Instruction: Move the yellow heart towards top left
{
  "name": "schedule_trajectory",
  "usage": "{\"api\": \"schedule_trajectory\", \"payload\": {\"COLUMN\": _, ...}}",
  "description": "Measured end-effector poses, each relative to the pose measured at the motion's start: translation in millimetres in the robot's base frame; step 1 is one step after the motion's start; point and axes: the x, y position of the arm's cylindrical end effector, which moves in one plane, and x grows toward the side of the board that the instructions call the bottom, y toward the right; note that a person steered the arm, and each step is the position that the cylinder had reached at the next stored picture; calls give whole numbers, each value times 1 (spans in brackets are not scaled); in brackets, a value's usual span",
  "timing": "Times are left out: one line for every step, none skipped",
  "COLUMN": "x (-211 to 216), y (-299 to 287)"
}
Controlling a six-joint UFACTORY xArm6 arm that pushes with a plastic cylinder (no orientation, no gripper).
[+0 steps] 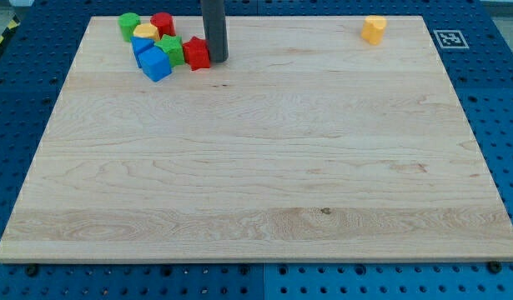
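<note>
A yellow block (146, 33) with an angular top sits in a tight cluster at the view's top left; its exact shape is partly hidden by its neighbours. A second yellow block (374, 29), more rounded, stands alone near the view's top right corner of the board. My dark rod comes down from the view's top edge, and my tip (216, 60) rests on the board right against the right side of a red star block (196, 52). The tip is about 85 px right of the cluster's yellow block and far left of the lone yellow one.
The cluster also holds a green block (128, 25), a red cylinder (163, 22), a green block (173, 48) and two blue blocks (143, 46) (156, 63). The wooden board (264, 183) lies on a blue perforated table. A marker tag (448, 37) sits off the board's top right corner.
</note>
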Motion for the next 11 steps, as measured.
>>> {"api": "schedule_trajectory", "payload": {"x": 0, "y": 22}}
{"api": "schedule_trajectory", "payload": {"x": 0, "y": 98}}
{"api": "schedule_trajectory", "payload": {"x": 4, "y": 194}}
{"api": "schedule_trajectory", "payload": {"x": 15, "y": 291}}
{"api": "schedule_trajectory", "payload": {"x": 7, "y": 371}}
{"api": "schedule_trajectory", "payload": {"x": -37, "y": 385}}
{"api": "schedule_trajectory", "payload": {"x": -53, "y": 385}}
{"api": "schedule_trajectory", "payload": {"x": -58, "y": 366}}
{"api": "schedule_trajectory", "payload": {"x": -61, "y": 330}}
{"api": "schedule_trajectory", "payload": {"x": -64, "y": 302}}
{"api": "schedule_trajectory", "payload": {"x": -75, "y": 275}}
